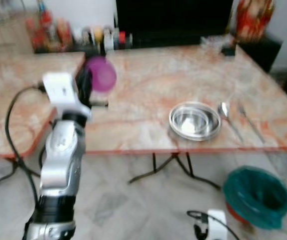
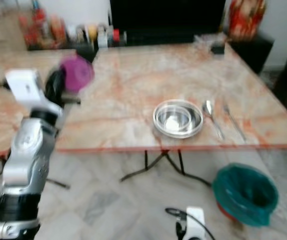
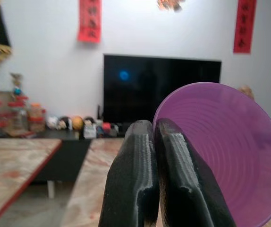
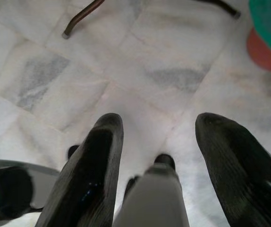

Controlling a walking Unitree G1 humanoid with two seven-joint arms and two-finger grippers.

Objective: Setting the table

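Left hand [image 3: 153, 179] clamped on purple cup's [image 1: 101, 74] rim, carrying it above counter [image 1: 143, 95]. Likely next: set it upright near bowl [image 1: 195, 121]. Right hand [image 4: 166, 156] spread, holding nothing.

Black TV [image 1: 173, 15] behind; green-lined bin [image 1: 257, 196] on marble floor [image 1: 113, 205].

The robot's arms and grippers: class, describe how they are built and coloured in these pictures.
The left arm is silver metal with black bands at its joints, a white boxy wrist unit and a black cable looping beside it. The left gripper has two long, thick, matte black fingers. The right gripper has the same black fingers, with a pale grey part between them; its white wrist also carries a black cable.
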